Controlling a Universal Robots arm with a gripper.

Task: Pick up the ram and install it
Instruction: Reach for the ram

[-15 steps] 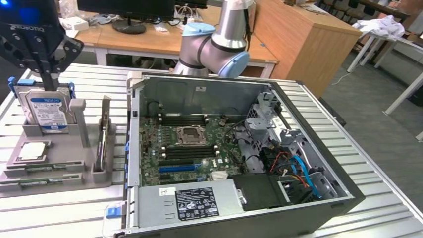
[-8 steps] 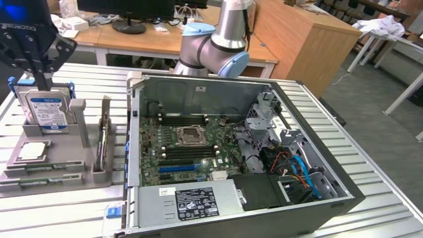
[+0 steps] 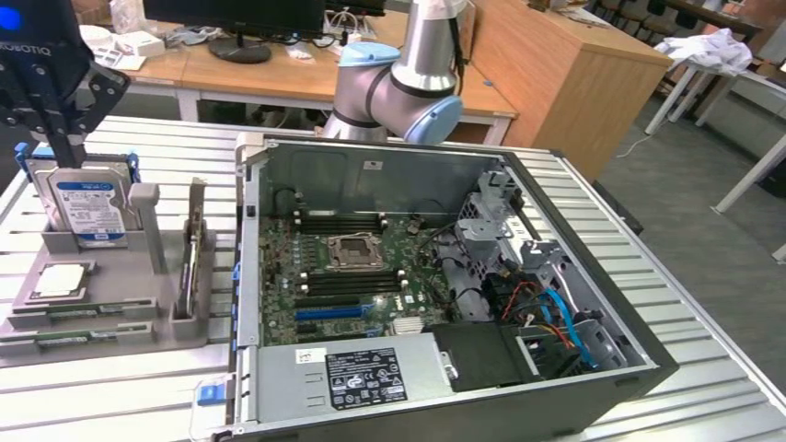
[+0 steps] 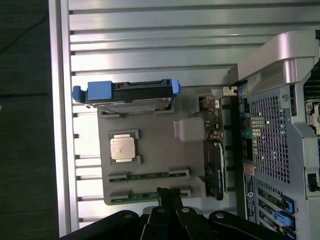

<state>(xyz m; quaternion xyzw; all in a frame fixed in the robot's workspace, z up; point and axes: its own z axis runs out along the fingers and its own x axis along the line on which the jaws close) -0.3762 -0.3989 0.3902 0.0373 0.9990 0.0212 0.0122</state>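
Note:
Two ram sticks stand on edge in the grooves of a grey holder (image 3: pixel 123 327) at the exterior view's left, beside the open computer case (image 3: pixel 639 368). One ram stick (image 3: pixel 84 314) (image 4: pixel 148 175) stands next to the small silver chip. The other ram stick (image 3: pixel 62 339) (image 4: pixel 131 196) stands at the holder's outer edge. My gripper (image 3: pixel 68 140) (image 4: pixel 169 193) hangs shut and empty above the holder. In the wrist view its fingertips overlap the outer stick. Black memory slots (image 3: pixel 350 221) flank the processor socket (image 3: pixel 356 249) on the green motherboard.
A silver blue-labelled hard drive (image 3: pixel 86 204) (image 4: pixel 131 93) stands upright in the holder, right below the gripper. A square silver chip (image 3: pixel 62 281) (image 4: pixel 123 148) and an upright card (image 3: pixel 191 262) also sit there. The case walls stand high around the motherboard. Cables (image 3: pixel 553 313) crowd its right side.

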